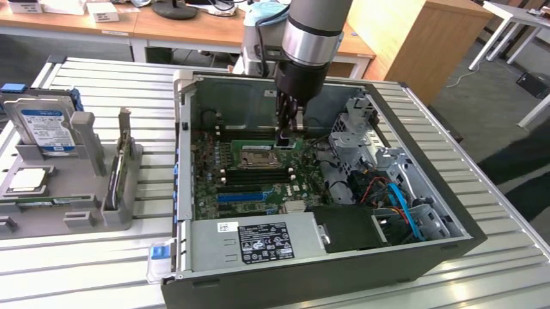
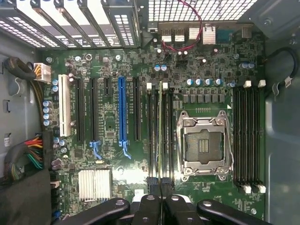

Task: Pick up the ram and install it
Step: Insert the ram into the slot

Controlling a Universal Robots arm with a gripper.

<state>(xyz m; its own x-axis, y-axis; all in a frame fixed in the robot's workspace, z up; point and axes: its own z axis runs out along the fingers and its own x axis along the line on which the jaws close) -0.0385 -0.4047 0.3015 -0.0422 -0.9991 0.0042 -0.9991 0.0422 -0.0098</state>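
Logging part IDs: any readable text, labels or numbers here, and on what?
No text is readable.
Black sticker on power supply: too small.
White sticker beside it: too small.
Blue-white label on hard drive: blurred.
Motherboard markings: too small.
Ram: edge-on, nothing legible.

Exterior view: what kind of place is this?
Probably a robotics lab or test bench: an open PC case sits on a slatted metal table, a grey fixture beside it holds a hard drive, and wooden desks stand behind. The tool grips the ram inside the case.
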